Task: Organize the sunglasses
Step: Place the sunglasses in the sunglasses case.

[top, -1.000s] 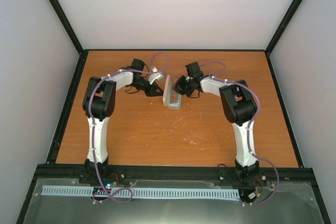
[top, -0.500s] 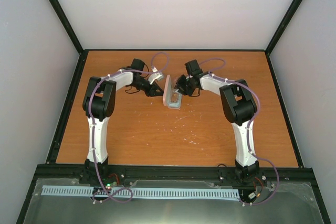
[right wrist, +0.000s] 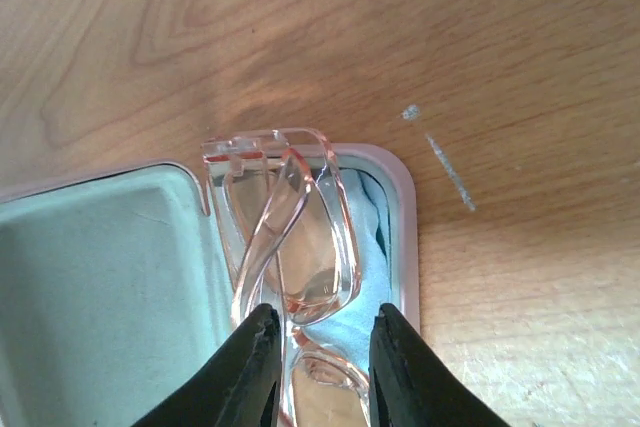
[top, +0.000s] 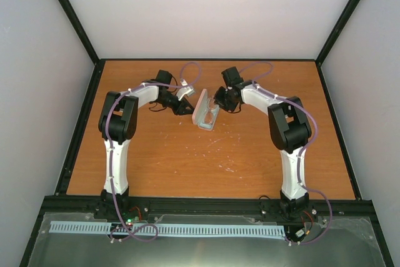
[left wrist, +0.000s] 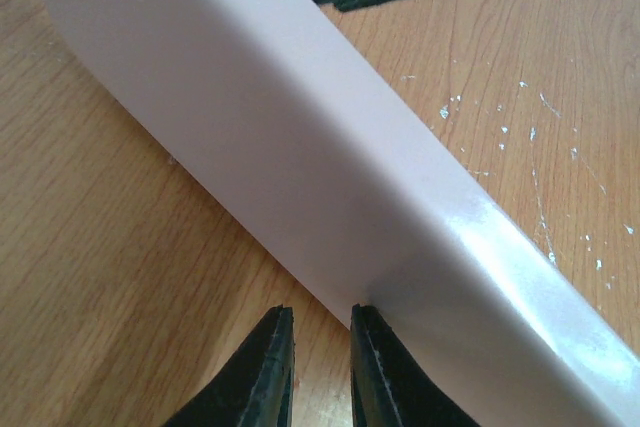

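Top external view: an open pale case [top: 205, 112] is seen on the far half of the wooden table [top: 187, 161], with the two arms bent in toward it from either side. The left gripper [top: 188, 107] is placed just to the left of the case, against the outside of the raised lid [top: 200, 105]. The right gripper [top: 220, 99] is poised at the case's right, over its open tray. From the left wrist, the lid's smooth pinkish-white outer wall is shown running diagonally across the frame. The left gripper is drawn almost closed, with only a thin slit left between its fingertips [left wrist: 275, 347] and nothing held in it. The tips are set right at the lid's lower edge; whether they touch it cannot be told. A dark part of the right gripper is glimpsed beyond the lid's far side. From the right wrist, the sunglasses [right wrist: 300, 237], clear with a pink tint and folded, are seen between the right gripper's fingers [right wrist: 250, 367], which are still closing on the frame. The sunglasses sit tilted, partly inside the case's tray, over a pale blue cloth [right wrist: 375, 247] lying there, with the lid's teal lining just to their left. White specks are scattered on the table to the right of the case.
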Robot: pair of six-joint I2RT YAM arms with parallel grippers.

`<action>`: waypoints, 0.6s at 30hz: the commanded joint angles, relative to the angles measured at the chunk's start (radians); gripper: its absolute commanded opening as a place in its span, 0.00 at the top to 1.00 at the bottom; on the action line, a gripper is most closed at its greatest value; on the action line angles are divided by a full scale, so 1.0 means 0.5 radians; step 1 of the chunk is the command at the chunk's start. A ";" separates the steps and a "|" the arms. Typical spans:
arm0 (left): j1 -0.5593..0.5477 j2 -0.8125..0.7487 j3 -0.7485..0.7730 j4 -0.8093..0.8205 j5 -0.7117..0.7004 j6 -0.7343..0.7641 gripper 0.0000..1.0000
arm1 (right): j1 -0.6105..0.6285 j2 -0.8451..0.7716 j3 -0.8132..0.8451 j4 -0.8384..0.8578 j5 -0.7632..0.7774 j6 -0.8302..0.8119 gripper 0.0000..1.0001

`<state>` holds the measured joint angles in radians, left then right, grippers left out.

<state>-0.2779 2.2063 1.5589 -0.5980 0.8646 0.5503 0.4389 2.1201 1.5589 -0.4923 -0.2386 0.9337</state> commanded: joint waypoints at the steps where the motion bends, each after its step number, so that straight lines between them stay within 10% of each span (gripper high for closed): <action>1: -0.012 -0.043 0.030 0.036 0.056 0.010 0.82 | 0.006 -0.131 0.042 -0.066 0.140 -0.072 0.78; 6: -0.012 -0.039 0.029 0.039 0.064 0.006 0.82 | 0.007 -0.172 -0.055 0.101 0.064 -0.059 0.96; 18: -0.010 -0.044 0.025 0.039 0.059 0.005 0.82 | 0.016 0.058 0.086 0.257 -0.166 -0.063 0.97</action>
<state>-0.2779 2.2063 1.5589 -0.5972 0.8654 0.5503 0.4393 2.0888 1.5597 -0.3809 -0.2966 0.9058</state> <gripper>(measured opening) 0.181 0.031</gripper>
